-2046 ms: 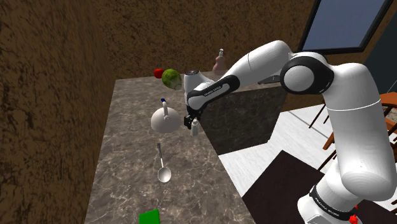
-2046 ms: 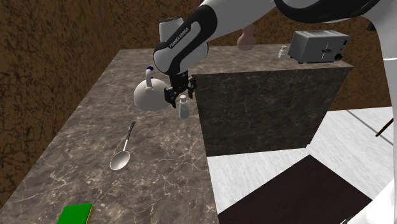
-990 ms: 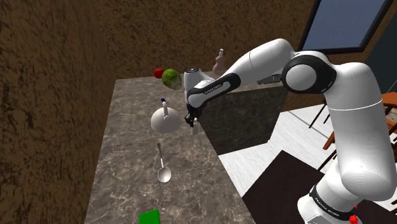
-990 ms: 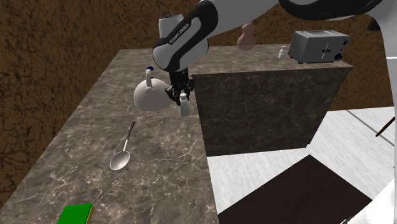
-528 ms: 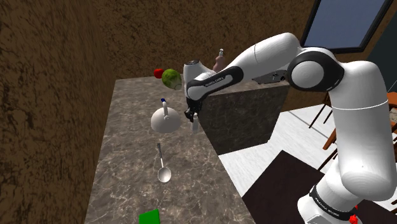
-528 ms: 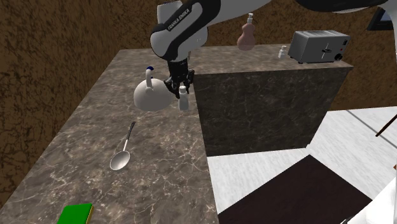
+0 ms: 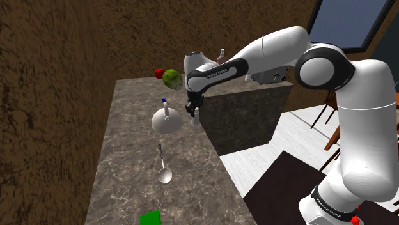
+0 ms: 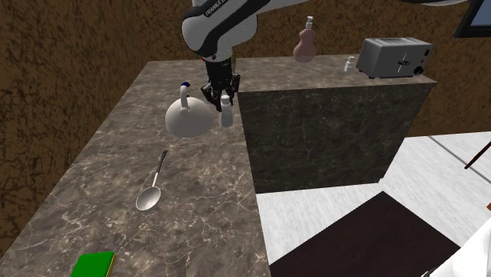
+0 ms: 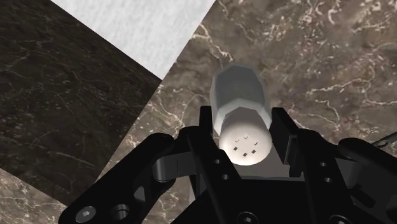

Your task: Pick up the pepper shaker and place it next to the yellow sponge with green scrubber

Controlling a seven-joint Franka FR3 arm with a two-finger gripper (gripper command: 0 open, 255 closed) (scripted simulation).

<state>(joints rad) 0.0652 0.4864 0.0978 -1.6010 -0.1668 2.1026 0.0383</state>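
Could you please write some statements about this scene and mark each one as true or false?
1. The tool is shut on the shaker. True.
2. The shaker stands beside the sponge. False: the tool holds it near the kettle, far from the sponge.
3. The spoon lies on the counter between the kettle and the sponge. True.
4. The kettle is black. False: it is white.

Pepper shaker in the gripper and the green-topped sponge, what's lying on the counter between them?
A spoon lies on the counter between the pepper shaker and the sponge, seen in the second exterior view.
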